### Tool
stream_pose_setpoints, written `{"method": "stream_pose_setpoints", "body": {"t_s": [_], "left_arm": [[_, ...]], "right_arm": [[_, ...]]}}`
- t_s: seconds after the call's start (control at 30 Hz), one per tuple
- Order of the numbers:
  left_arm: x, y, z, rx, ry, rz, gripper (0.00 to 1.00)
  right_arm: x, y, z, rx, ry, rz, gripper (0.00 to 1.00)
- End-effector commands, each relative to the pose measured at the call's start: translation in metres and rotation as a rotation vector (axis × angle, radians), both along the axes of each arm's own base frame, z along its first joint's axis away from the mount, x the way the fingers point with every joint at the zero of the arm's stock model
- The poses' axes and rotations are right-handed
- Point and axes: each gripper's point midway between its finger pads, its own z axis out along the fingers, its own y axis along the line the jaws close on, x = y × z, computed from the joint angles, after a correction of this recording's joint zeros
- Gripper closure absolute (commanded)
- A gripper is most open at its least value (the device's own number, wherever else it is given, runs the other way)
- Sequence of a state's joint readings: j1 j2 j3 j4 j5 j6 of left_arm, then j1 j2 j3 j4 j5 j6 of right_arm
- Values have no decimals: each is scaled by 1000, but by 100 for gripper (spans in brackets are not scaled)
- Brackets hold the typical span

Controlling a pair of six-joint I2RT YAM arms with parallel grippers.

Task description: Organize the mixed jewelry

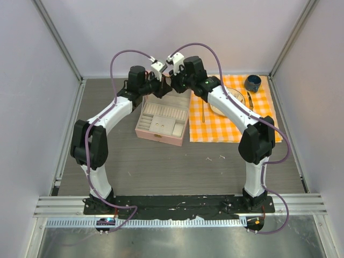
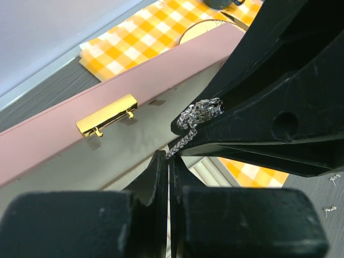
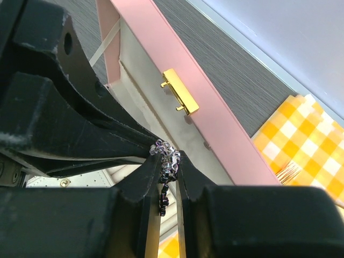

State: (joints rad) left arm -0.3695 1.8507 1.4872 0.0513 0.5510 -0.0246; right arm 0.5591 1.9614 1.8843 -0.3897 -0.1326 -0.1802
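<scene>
Silvery chain [image 2: 200,114] bunched aloft over pink case [image 2: 54,141], nr bench [image 1: 161,166] far edge. Right pincer [image 3: 171,159] clamped on bunch; left pincer [image 2: 168,157] shut, nipping tail. Judged light, limp, slippery, snag-prone: take by free links, not clump.

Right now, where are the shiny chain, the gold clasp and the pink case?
chain [image 2: 201,114], left wrist view, bunched links.
gold clasp [image 2: 106,115], left wrist view, its middle.
pink case [image 1: 160,136], top view, front wall.

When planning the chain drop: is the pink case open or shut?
Open: the pink case shows compartments from above; wrist views show its lid's lining and gold clasp.
</scene>
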Motion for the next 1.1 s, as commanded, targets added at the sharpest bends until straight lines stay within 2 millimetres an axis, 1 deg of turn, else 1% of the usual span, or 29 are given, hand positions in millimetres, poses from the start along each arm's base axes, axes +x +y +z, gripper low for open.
{"method": "stream_pose_setpoints", "body": {"t_s": [0.0,0.13,0.2,0.43,0.7,1.07], "left_arm": [[8,-6,25,-32,-67,-5,100],[9,-3,23,-23,-72,10,100],[10,-1,22,-13,-78,18,100],[16,14,21,8,-90,86,100],[27,29,22,18,-103,150,100],[37,37,25,26,-116,202,100]], "right_arm": [[-7,-4,45,56,-80,-2,99],[-7,-5,47,52,-91,-6,99],[-7,-7,45,42,-91,-11,99],[-2,-14,42,12,-106,-38,99],[3,-17,37,-8,-109,-56,99],[9,-15,17,-41,-89,-59,99]]}}
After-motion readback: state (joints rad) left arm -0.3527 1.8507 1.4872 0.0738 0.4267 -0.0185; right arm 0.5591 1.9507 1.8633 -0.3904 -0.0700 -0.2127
